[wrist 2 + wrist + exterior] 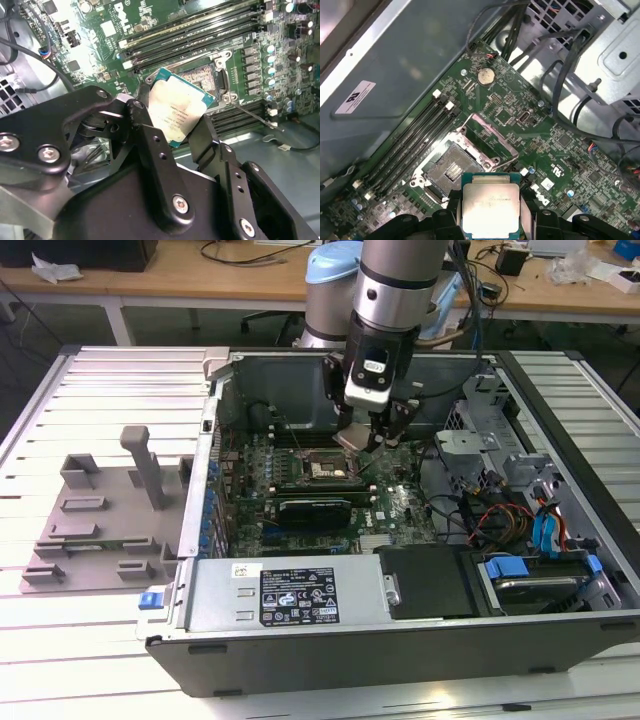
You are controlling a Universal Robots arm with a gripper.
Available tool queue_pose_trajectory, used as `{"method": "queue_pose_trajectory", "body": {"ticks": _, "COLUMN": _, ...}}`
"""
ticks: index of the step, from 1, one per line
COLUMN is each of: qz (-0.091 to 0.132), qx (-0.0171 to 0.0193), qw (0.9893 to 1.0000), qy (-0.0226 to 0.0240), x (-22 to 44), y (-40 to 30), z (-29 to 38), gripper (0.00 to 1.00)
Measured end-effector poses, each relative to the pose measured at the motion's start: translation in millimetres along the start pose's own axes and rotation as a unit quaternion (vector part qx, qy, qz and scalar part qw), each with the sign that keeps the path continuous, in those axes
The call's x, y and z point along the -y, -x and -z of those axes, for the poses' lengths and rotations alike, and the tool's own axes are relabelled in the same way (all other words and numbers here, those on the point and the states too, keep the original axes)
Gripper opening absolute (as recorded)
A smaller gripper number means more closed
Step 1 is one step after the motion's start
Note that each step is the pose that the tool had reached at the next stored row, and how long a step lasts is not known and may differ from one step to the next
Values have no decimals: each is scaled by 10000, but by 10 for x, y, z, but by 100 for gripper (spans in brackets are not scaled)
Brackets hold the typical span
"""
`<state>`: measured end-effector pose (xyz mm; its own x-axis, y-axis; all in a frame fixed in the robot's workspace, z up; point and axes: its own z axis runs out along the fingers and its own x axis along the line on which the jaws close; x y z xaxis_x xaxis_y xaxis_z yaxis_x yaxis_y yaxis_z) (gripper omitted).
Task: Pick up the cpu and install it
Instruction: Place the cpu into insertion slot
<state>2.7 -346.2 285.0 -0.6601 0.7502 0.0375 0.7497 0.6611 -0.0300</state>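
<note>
While your gripper [174, 122] pinches the chip [491, 210] near the open socket [452, 170], hold it level and squared.

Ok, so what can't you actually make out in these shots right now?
- The cpu: one edge is cut off by the frame in the first wrist view, and the underside faces away.
- The socket: partly hidden behind the cpu in the second wrist view.
- Exterior view: the gripper hides part of the cpu.
</note>
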Motion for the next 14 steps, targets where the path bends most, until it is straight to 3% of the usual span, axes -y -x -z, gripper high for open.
{"method": "queue_pose_trajectory", "body": {"ticks": 6, "qz": -308, "qx": -9, "qw": 9995, "qy": 11, "x": 0, "y": 0, "z": 0, "gripper": 55}}
{"method": "queue_pose_trajectory", "body": {"ticks": 14, "qz": -619, "qx": -18, "qw": 9981, "qy": 23, "x": 0, "y": 0, "z": -1, "gripper": 55}}
